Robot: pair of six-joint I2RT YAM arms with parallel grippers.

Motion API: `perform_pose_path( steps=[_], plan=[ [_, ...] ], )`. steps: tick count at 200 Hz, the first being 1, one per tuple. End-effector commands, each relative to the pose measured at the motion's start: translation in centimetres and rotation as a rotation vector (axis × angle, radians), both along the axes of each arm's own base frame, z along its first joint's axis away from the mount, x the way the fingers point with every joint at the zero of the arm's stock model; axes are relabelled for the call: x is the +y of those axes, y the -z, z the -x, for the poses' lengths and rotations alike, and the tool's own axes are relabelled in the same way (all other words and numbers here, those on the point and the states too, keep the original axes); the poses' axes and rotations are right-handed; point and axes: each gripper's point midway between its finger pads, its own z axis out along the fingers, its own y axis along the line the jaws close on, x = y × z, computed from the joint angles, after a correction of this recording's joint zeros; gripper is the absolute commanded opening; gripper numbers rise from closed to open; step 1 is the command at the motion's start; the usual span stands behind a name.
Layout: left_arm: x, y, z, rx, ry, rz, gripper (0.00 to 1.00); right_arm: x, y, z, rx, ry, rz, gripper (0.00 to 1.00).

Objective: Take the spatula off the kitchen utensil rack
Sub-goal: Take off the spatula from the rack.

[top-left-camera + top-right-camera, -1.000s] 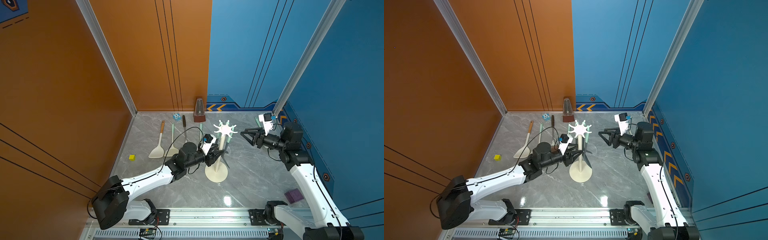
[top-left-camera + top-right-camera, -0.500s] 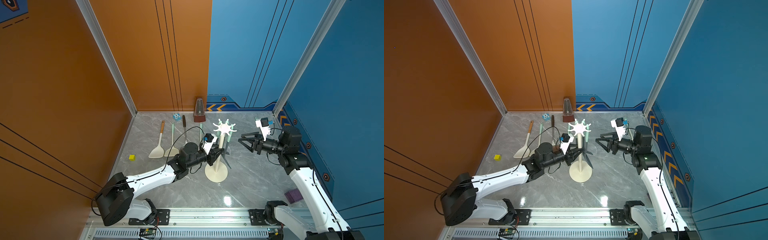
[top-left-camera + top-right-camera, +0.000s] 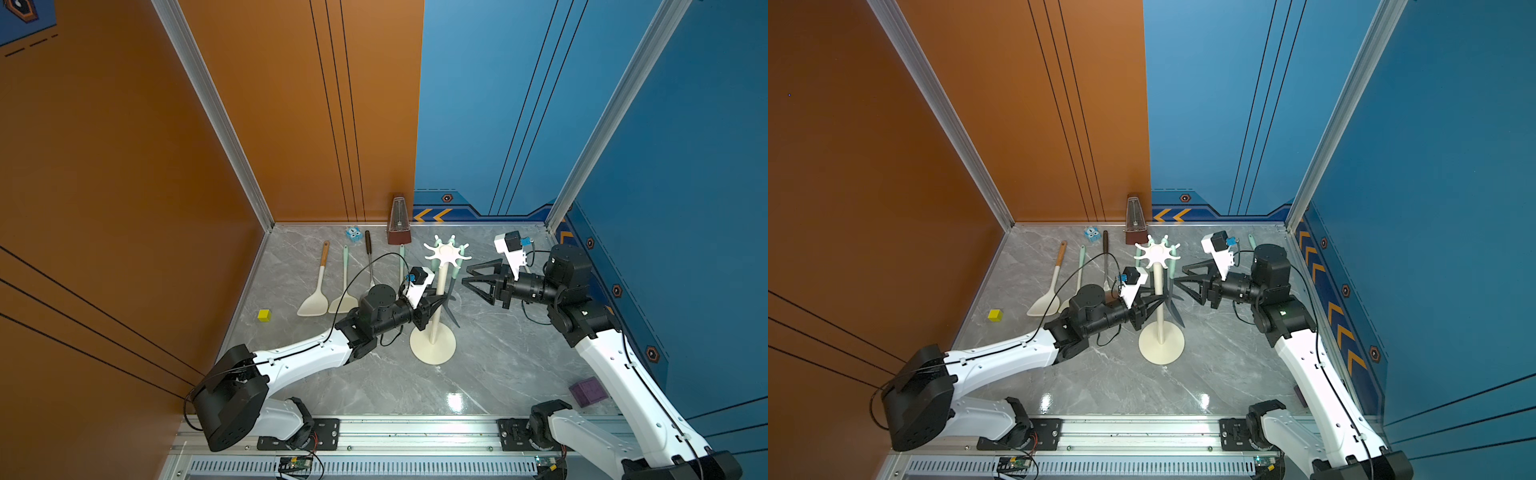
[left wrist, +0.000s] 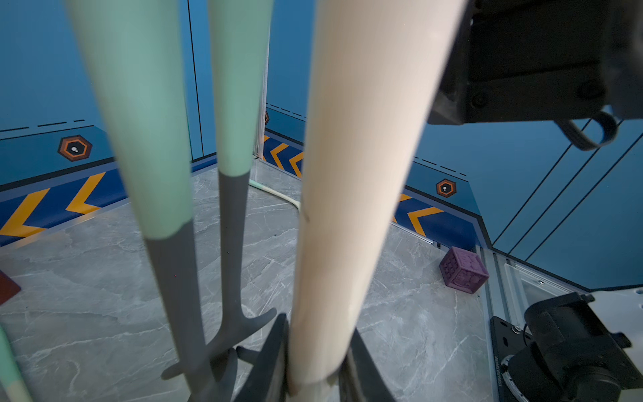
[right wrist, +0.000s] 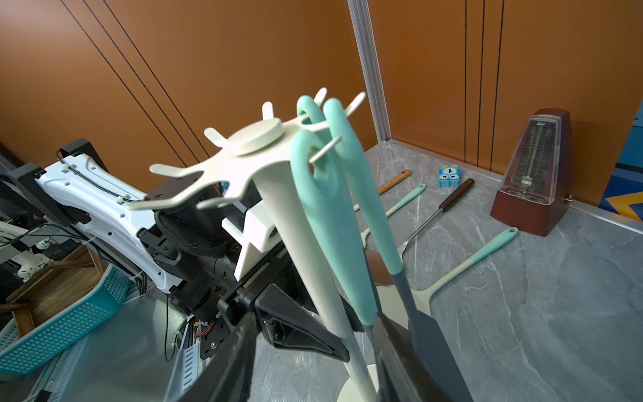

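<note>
Teal-handled, the spatula (image 5: 384, 240) hangs from a prong at three o'clock of the kitchen utensil rack (image 3: 441, 278) pole, just beside a second utensil (image 5: 330, 226). I reckon I could pinch both, or drag sideways and tip the rack. My left end effector (image 3: 434, 305) clamps the pole; my right end effector (image 3: 465, 276) gapes wide, empty.

Left fingers (image 3: 430, 308) clamped, right fingers (image 3: 484, 266) spread — both arms outstretched
</note>
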Motion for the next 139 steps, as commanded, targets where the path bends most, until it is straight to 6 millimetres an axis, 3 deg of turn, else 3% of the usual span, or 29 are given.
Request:
perform_pose_path(
  steps=[1,41,139],
  plan=[
    [-0.5,-0.3,0.2,0.031,0.029,0.027,0.25,-0.1,-0.5,-1.2,-0.062,0.045,0.026,0.54],
    [-1.1,0.2,0.6,0.044,0.057,0.018,0.25,-0.1,0.2,-2.2,-0.076,0.055,0.043,0.52],
    [-2.3,2.6,2.3,0.090,0.121,-0.017,0.23,0.4,0.6,-2.1,-0.071,0.020,0.021,0.49]
  ],
)
